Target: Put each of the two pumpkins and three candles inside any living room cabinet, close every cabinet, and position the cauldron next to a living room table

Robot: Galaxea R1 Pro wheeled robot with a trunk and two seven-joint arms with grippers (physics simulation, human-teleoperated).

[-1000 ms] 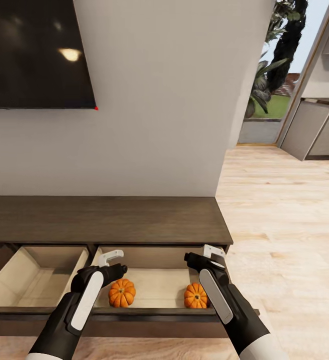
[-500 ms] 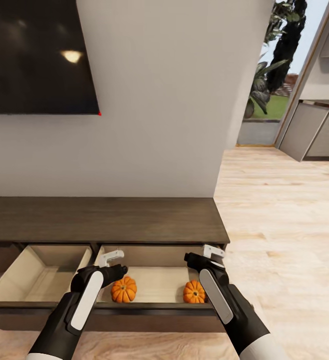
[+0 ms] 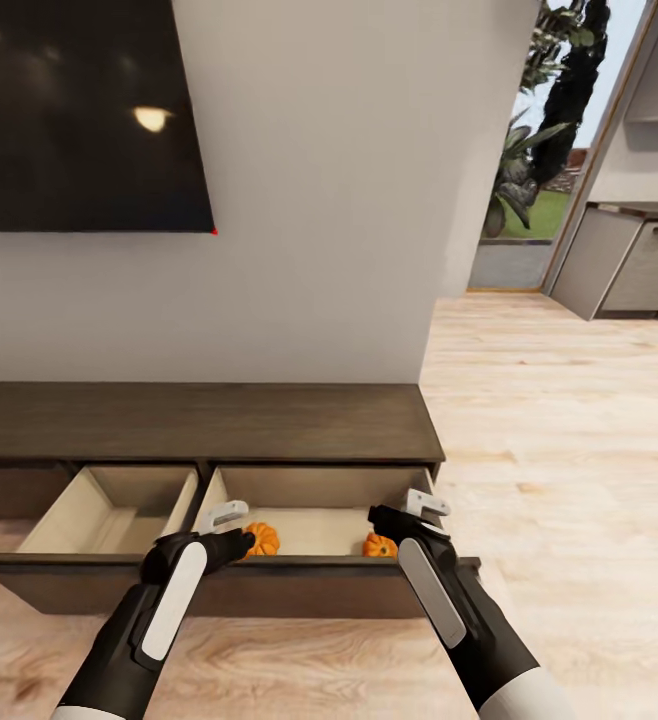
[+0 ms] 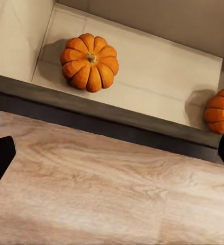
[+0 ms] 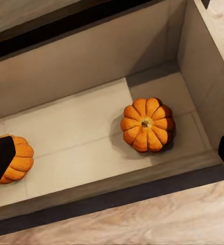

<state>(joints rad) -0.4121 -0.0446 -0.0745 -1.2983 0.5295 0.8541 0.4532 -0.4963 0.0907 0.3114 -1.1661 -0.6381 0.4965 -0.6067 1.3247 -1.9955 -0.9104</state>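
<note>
Both pumpkins [image 3: 262,538] [image 3: 379,545] sit in my open cabinet [image 3: 269,585] drawer, well apart. My left claw [image 3: 231,528] and right claw [image 3: 409,512] are spread wide and hold nothing. Candles, closing the drawers and the cauldron are left, I think.

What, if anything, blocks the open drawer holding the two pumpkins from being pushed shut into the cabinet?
Nothing visible does. Both pumpkins sit low on the drawer floor, below its walls. The left gripper and right gripper hover by its front edge, apart from the pumpkins, jaws open and empty.
</note>
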